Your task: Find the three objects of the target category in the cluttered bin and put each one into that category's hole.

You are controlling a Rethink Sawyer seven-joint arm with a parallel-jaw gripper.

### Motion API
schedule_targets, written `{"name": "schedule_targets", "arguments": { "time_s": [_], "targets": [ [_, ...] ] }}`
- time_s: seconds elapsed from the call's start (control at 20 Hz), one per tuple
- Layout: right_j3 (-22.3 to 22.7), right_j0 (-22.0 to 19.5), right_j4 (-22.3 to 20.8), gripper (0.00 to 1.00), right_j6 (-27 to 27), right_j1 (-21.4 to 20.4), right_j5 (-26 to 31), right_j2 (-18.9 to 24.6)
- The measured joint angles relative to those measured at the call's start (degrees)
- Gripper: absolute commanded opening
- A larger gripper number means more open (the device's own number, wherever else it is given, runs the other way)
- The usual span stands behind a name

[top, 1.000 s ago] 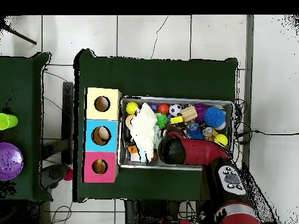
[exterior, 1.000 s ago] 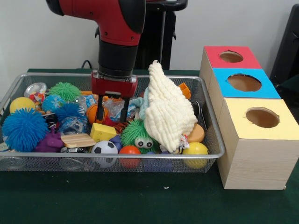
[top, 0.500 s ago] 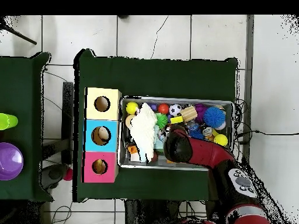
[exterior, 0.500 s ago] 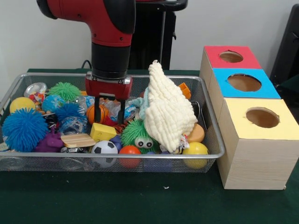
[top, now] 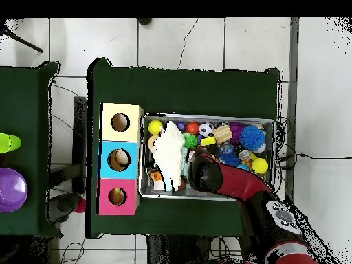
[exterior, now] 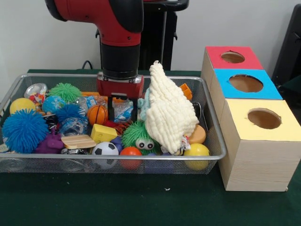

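The wire-mesh bin is crowded with toys; it also shows in the overhead view. A green puffer ball lies at its back left. A big blue puffer ball is at the front left, and a smaller blue one sits beside it. A green hairy toy with eyes lies mid-front. My gripper hangs open in the middle of the bin, its fingers either side of a clear crinkly packet. The red-topped box's hole is at the far right. In the overhead view the arm hides the gripper.
A tall white cloth stands right of the gripper. An orange mini basketball, a yellow block, a football and a yellow ball lie around it. The blue-topped and yellow-topped holes are nearer the camera.
In the front view the gripper swung a little left, then back right, and now straddles the clear packet. It stayed open throughout. The toys have not moved.
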Motion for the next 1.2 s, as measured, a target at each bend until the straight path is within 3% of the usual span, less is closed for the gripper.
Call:
{"name": "schedule_targets", "arguments": {
  "time_s": [0.25, 0.7, 1.2],
  "targets": [
    [1.92, -1.14, 2.98, 1.00, 0.00, -0.10, -0.01, 2.53],
    [2.30, 0.29, 3.54, 1.00, 0.00, 0.15, -0.01, 1.78],
    [-1.21, 7.05, -1.55, 1.00, 0.00, 1.00, -0.01, -3.53]
  ]
}}
